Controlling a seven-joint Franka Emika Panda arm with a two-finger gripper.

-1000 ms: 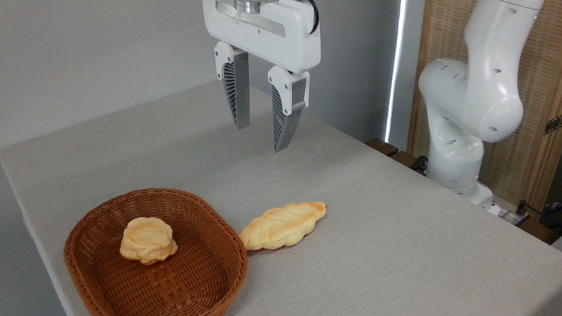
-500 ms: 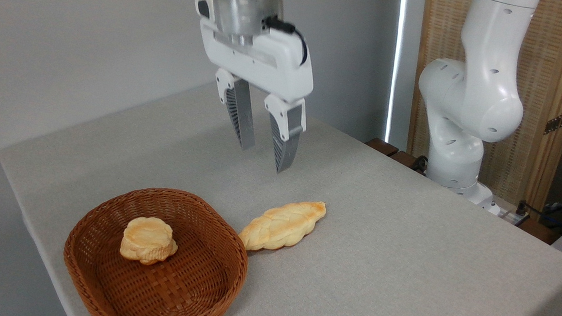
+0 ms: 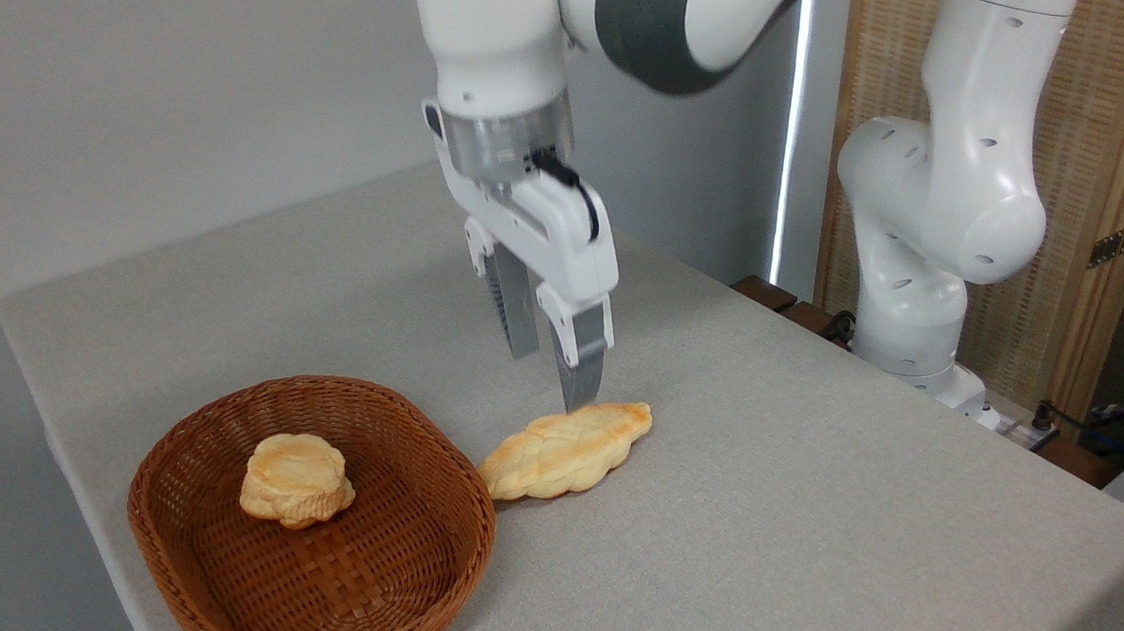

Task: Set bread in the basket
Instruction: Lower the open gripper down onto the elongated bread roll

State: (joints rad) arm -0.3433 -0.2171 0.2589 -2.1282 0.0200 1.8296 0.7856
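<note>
Nearest the camera, below and to the left of the jaws, an oval reddish-brown woven wicker basket [image 3: 201, 568] sits on the tabletop [image 3: 805, 535], which is covered in pale grey cloth. Inside the basket, toward its far left part, lies a small round golden bun [image 3: 296, 480] with a stacked, layered look. Just beyond the basket's right rim lies the long, leaf-shaped braided bread [image 3: 567, 448], golden-yellow with a browned top; it rests flat on the tabletop outside the basket, its near pointed end right at the rim, though whether the two touch cannot be told, and its far pointed end reaches up and to the right, past the jaws. The jaws [image 3: 552, 375] of the white robot arm hang directly over the far half of this loaf, pointing down, spread apart with a visible gap between the two grey ribbed fingers [image 3: 522, 312] and pinching nothing. The nearer finger's tip lines up with the bread's far upper edge in the view, and whether it touches the crust cannot be told; the other finger stands behind it, its tip above the tabletop beyond the loaf. Farther back and to the right of the jaws, past the tabletop's far edge, the arm's white base column [image 3: 908, 313] rises in front of a wood-framed woven screen [image 3: 1117, 149], with a plain grey wall [image 3: 140, 72] behind the jaws to the left.
</note>
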